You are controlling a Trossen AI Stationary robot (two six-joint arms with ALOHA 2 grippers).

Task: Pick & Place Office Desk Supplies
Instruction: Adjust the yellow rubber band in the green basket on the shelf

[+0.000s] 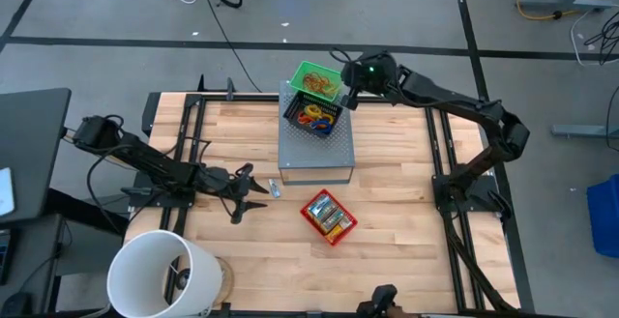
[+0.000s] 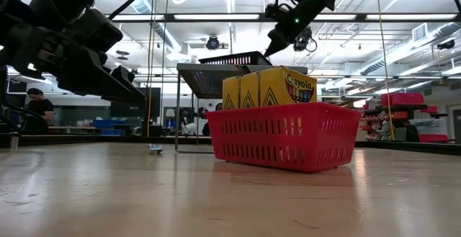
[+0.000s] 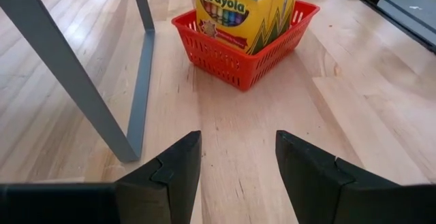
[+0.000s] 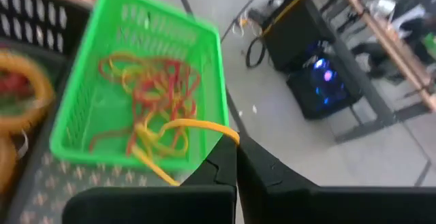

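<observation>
Step in hand: the right tool (image 4: 235, 157), jaws closed on an orange rubber band (image 4: 178, 130), hangs beside the green basket (image 1: 317, 79) on the grey perforated box (image 1: 315, 154) at the counter's far edge. Next move: carry the band over the basket and release. The left tool (image 3: 237, 157), half open and empty, waits low on the counter (image 1: 406, 183), with open room toward the red crayon basket (image 1: 329, 217).

A stand (image 1: 316, 149) sits mid-table toward the far edge, carrying 2 baskets (image 1: 313, 117), one (image 1: 316, 79) overhanging it. A third basket (image 1: 328, 217) sits nearer the front edge, a bucket (image 1: 160, 273) at the front-left corner.
</observation>
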